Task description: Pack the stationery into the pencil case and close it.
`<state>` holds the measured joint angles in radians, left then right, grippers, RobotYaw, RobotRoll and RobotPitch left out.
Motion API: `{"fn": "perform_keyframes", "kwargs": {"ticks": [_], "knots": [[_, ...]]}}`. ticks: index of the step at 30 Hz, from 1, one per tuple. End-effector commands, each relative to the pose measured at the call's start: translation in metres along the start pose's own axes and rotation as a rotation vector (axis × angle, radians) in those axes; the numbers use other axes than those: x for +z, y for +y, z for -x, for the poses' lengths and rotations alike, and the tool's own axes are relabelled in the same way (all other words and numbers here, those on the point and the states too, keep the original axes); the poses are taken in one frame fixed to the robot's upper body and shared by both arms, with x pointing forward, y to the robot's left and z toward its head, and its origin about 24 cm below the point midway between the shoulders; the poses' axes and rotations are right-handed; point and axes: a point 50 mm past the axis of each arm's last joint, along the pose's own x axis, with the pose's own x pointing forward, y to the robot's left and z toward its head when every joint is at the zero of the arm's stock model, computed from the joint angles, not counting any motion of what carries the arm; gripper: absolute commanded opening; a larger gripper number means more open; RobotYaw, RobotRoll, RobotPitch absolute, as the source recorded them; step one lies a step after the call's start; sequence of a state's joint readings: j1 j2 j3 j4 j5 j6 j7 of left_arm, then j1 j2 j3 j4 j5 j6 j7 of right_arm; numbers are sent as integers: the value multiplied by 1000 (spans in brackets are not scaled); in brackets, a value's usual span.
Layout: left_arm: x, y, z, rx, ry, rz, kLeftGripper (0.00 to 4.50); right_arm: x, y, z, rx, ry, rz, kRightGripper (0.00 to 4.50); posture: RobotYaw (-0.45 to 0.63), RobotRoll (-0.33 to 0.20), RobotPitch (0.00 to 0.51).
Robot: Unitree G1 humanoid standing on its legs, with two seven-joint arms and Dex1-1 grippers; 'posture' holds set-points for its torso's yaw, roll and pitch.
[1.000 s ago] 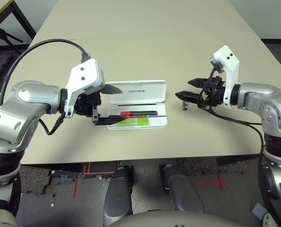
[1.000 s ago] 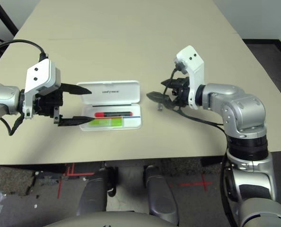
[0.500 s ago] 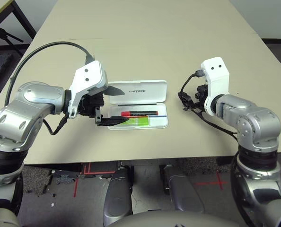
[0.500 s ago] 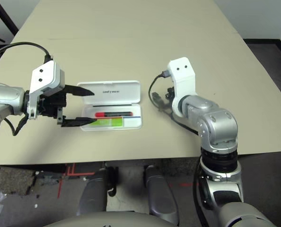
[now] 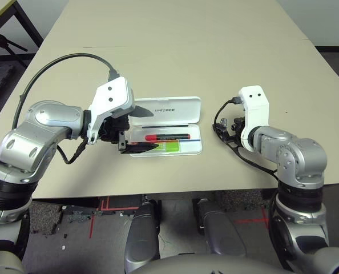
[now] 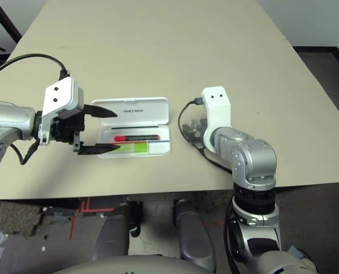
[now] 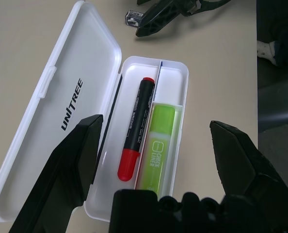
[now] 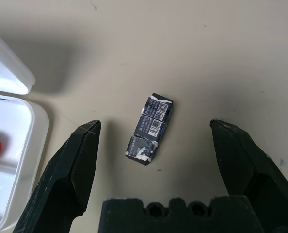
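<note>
Item pending: small dark piece (image 8: 149, 129), flat on worktop (image 8: 221, 53) between my wide-open right gripper (image 8: 156, 131) fingers, beside pencil case (image 5: 165, 125); I'd descend straight, closing across its narrow width.

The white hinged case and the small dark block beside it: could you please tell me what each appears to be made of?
The white hinged rectangular case looks like moulded plastic, smooth and slightly glossy, with rounded corners and a thin rim. The small dark block on the table looks wrapped in a printed label with barcode-like marks and worn whitish edges; its core material is unclear.
</note>
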<state>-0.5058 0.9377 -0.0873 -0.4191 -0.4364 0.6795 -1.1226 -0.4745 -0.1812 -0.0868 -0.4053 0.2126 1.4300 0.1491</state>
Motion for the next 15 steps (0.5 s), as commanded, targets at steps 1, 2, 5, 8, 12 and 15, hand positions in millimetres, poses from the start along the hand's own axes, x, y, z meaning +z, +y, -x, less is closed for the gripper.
{"fn": "perform_keyframes", "kwargs": {"ticks": [1,2,5,8,12,15], "knots": [[0,-3,-3,-12,3,-19,4461,-8,0,-6,11,36,-6,4500,-98,0,193],[0,-3,-4,-12,3,-20,4461,-9,0,-7,11,39,-7,4500,-98,0,193],[-1,-3,-4,-13,3,-20,4500,-11,-1,-9,11,41,-6,3855,-98,0,193],[-2,-4,-4,-14,7,-19,4500,-13,-2,-12,11,42,1,2826,-96,0,199],[-2,-4,-4,-14,8,-19,4500,-14,-4,-13,12,40,9,1296,-95,0,200],[-3,-5,-4,-14,10,-18,4500,-13,-7,-13,10,36,32,316,-95,0,200]]}}
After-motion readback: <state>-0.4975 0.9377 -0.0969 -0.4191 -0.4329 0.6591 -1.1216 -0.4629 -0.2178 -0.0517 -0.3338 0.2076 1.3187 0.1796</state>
